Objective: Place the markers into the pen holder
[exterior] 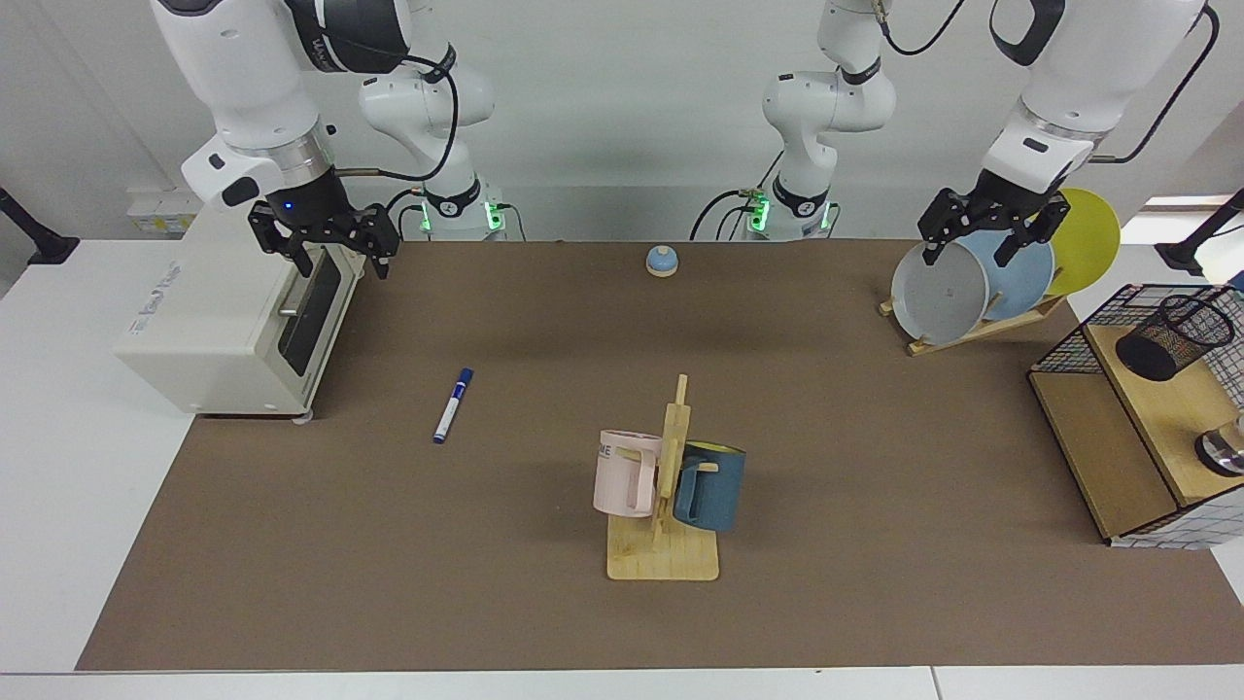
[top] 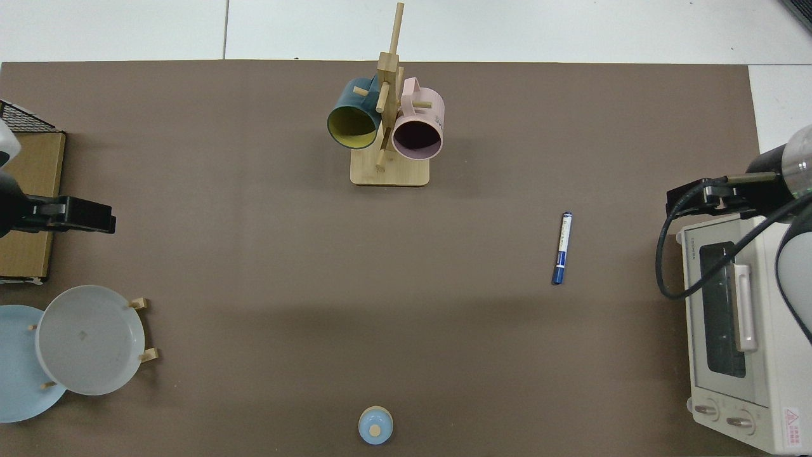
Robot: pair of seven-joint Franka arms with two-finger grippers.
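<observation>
The marker [exterior: 453,405], white with a blue cap, lies flat on the brown mat left of centre; in the top view the marker [top: 562,247] lies at the right. The pen holder [exterior: 1171,335], a black mesh cup, sits tilted on a wooden shelf inside a wire frame at the far right. My right gripper [exterior: 342,264] hangs open and empty in front of the toaster oven, about as far back as the marker; from above this right gripper [top: 688,198] is at the right edge. My left gripper [exterior: 966,255] hangs open and empty high up in front of the plates; from above the left gripper [top: 89,219] is at the left.
A white toaster oven [exterior: 243,321] stands at the left edge. A wooden mug tree [exterior: 671,467] with a pink mug and a blue mug is at centre front. A plate rack [exterior: 972,331] holds three plates. A small blue bell [exterior: 662,260] sits at the back.
</observation>
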